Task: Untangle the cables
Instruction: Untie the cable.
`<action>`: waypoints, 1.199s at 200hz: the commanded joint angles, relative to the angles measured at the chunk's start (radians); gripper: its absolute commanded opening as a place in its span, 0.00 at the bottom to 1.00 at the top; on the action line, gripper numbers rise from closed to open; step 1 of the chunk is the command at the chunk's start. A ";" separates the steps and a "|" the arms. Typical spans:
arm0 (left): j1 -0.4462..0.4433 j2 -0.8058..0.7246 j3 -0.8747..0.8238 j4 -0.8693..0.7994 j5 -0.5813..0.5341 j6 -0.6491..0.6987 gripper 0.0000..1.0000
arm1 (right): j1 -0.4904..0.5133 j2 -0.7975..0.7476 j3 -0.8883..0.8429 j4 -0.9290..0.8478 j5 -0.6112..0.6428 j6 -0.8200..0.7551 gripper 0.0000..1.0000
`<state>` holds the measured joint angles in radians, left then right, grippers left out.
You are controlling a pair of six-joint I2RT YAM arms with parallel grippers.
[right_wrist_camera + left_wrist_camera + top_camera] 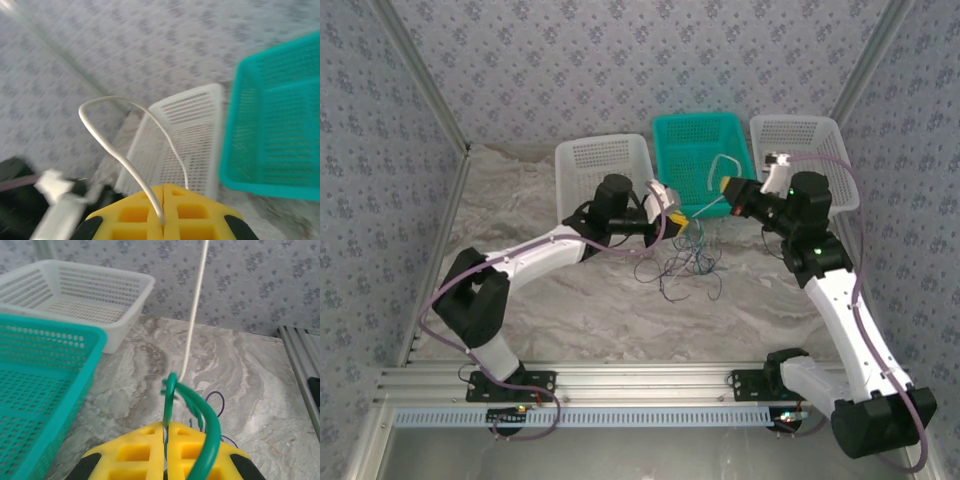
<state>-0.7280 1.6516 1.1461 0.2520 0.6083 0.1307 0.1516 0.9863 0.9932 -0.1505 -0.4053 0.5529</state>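
Surface: grey-white marbled table, floral-patterned walls on three sides, aluminium rail along the near edge.
Baskets: three in a row at the far side: left white basket, teal basket, right white basket.
Cables: loose tangle of thin dark and green cables on the table just in front of the teal basket, between the two arms. Strands rise from it to the left gripper.
Left gripper: at the near-left corner of the teal basket, directly above the tangle. Yellow fingers pressed together, with the green wire pinched in the seam and looping over the fingertips.
Right gripper: over the near rim of the teal basket, to the right of the left gripper, near it but apart. Fingers together, clamped on the whitish wire, which arcs up and over from the tips.
Left arm: elbow folded out to the left, forearm running right toward the middle of the table.
Right arm: rises from the near-right base, wrist bent left toward the teal basket.
Left wrist view: gives the green wire's seat in the seam, too small to read from above. A whitish strand also runs straight up from the fingertips and out of frame.
Right wrist view: blurred, but the grip on the whitish wire is plain.
Top view: places the tangle relative to both grippers.
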 commanded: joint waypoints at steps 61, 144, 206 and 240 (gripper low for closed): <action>0.118 -0.223 -0.177 0.083 -0.146 -0.127 0.00 | -0.148 -0.021 -0.102 -0.020 0.073 0.177 0.00; 0.283 -0.454 -0.319 0.136 -0.178 -0.233 0.00 | -0.326 -0.039 -0.192 -0.175 0.193 0.322 0.00; 0.386 -0.587 -0.383 0.138 -0.179 -0.295 0.00 | -0.395 -0.062 -0.249 -0.228 0.253 0.377 0.00; 0.434 -0.671 -0.420 0.170 -0.188 -0.364 0.00 | -0.462 -0.093 -0.261 -0.279 0.293 0.399 0.00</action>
<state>-0.3714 1.0706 0.7353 0.3401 0.5121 -0.1535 -0.2279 0.9173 0.7475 -0.3481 -0.3073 0.9272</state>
